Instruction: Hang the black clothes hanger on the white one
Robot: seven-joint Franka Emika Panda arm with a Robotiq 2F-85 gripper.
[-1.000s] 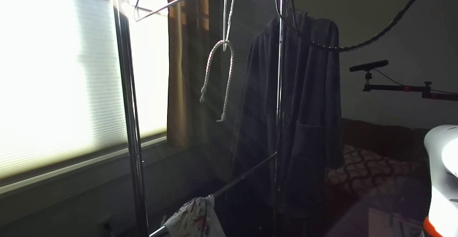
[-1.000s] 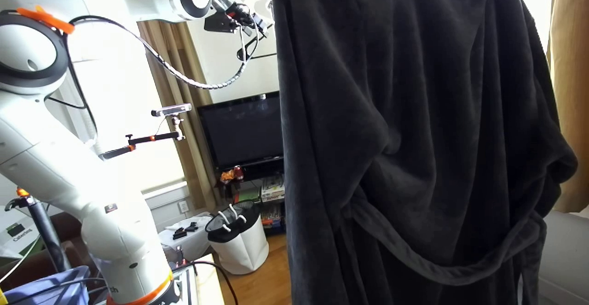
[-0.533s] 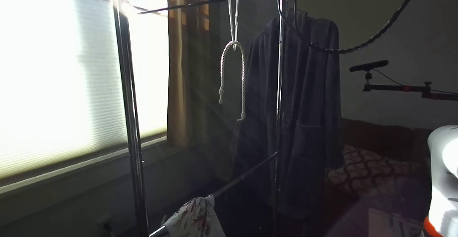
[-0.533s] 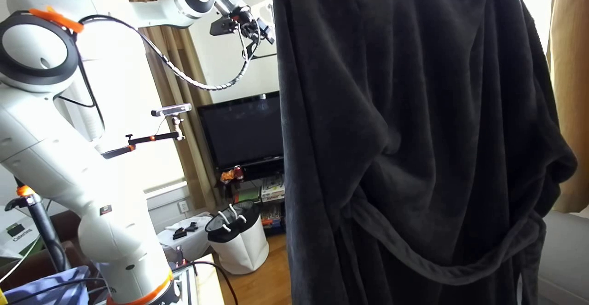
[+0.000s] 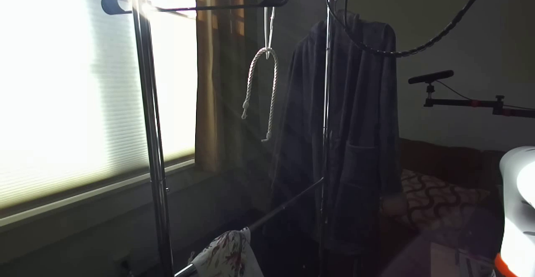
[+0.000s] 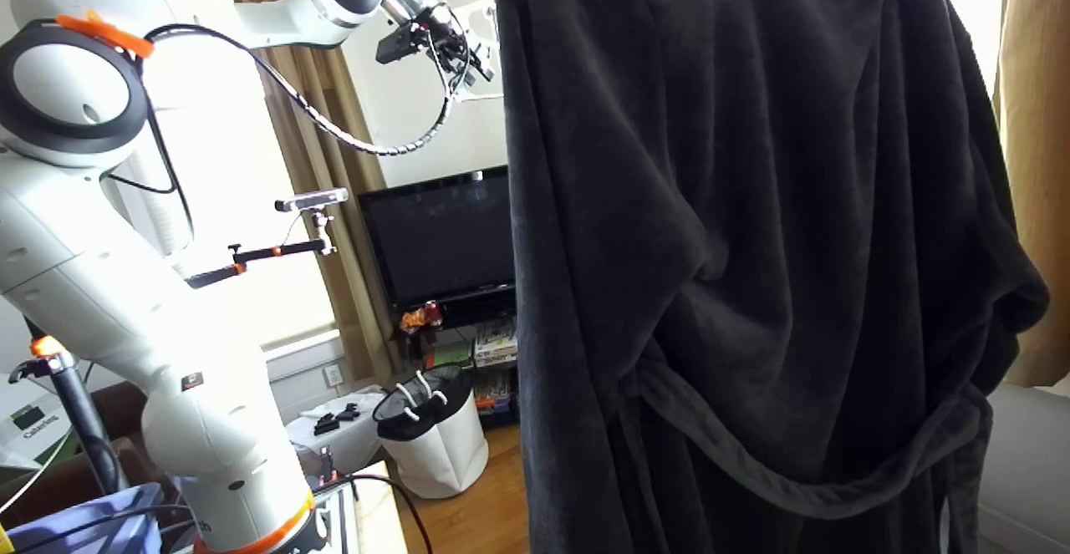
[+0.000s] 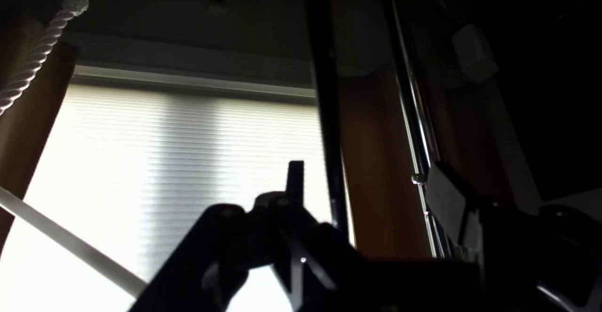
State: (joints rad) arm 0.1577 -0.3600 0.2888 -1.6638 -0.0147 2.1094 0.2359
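The black clothes hanger (image 5: pixel 217 7) hangs at the top of an exterior view. Its bottom bar is nearly level and both broad ends show; its hook is cut off, so I cannot tell what bears it. The white hanger (image 5: pixel 266 22) hangs nearly edge-on behind its right end, with a pale rope (image 5: pixel 273 85) looped over its lower corner. A white bar (image 7: pixel 70 241), seemingly of the white hanger, crosses the lower left of the wrist view. My gripper (image 7: pixel 371 192) is open with nothing between its fingers. It shows small and high in an exterior view (image 6: pixel 481 63).
Chrome rack posts stand at left (image 5: pixel 152 122) and right (image 5: pixel 327 101), with a floral cloth (image 5: pixel 228 252) on the low bar. A long dark robe (image 6: pixel 752 228) hides much of an exterior view. My arm's cable (image 5: pixel 418 51) sags beside the rack. A bright window blind (image 7: pixel 188 161) lies behind.
The black hanger has turned from slanted to nearly level and broadside. The white hanger and rope swung right, then partly back left. My gripper moved slightly down, then a little back.
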